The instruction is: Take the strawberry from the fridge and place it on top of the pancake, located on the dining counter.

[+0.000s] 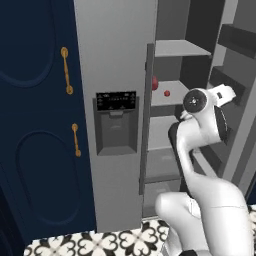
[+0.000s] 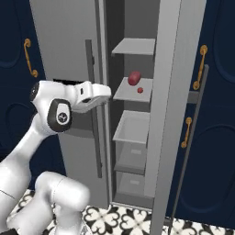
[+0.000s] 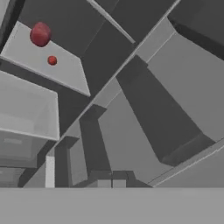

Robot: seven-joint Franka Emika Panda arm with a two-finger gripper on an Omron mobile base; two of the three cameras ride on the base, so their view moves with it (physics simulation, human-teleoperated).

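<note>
The fridge (image 1: 115,55) (image 2: 64,36) stands with its right door (image 2: 176,92) swung open. The strawberry (image 1: 167,93) (image 2: 140,90) (image 3: 52,61), tiny and bright red, lies on the second shelf (image 2: 131,94) from the top. My gripper (image 2: 108,95) (image 1: 232,94) (image 3: 111,181) hangs in front of the open compartment at about that shelf's height, well short of the berry, shut and holding nothing. The pancake and the dining counter are out of view.
A larger dark red fruit (image 1: 154,83) (image 2: 133,78) (image 3: 40,34) sits just behind the strawberry on the same shelf. The open door carries grey bins (image 1: 235,40). Navy cabinets with brass handles (image 1: 66,70) (image 2: 199,66) flank the fridge.
</note>
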